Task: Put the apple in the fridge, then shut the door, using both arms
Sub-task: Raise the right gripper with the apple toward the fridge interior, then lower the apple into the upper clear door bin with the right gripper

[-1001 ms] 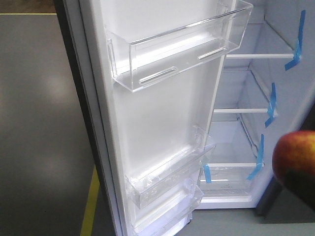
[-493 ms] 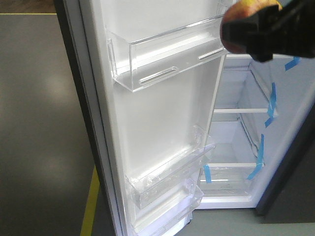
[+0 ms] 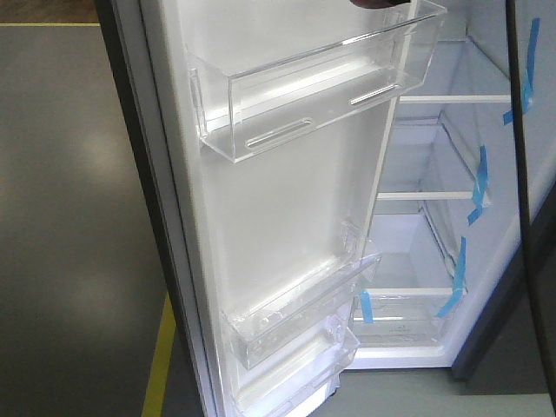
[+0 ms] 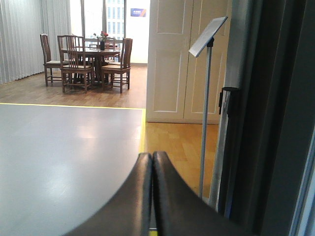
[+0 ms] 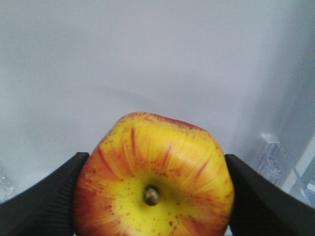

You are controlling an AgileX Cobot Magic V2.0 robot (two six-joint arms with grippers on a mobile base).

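The apple [image 5: 152, 182], yellow with red streaks and its stem facing the camera, fills the right wrist view. My right gripper [image 5: 156, 157] is shut on it, one black finger [image 5: 44, 201] pressing each side. A plain white fridge surface [image 5: 147, 59] lies close behind it. In the front view the fridge [image 3: 452, 98] stands open, showing white shelves with blue tape strips. Its door [image 3: 287, 217] is swung wide, with clear bins on the white lining. The apple is almost out of that view. My left gripper [image 4: 151, 156] is shut and empty, beside a dark grey panel [image 4: 285, 123].
A black cable [image 3: 519, 130] hangs down the right of the front view. A dark sliver [image 3: 373, 3] pokes in above the door's upper bin [image 3: 321, 87]. Clear plastic [image 5: 270, 160] shows right of the apple. Grey floor with a yellow line [image 3: 161, 347], a sign stand [image 4: 206, 98] and chairs [image 4: 74, 64] lie left.
In the front view the right gripper with the apple rose from the lower right edge, passed the upper door bin, and has almost left the frame at the top. The door has not moved.
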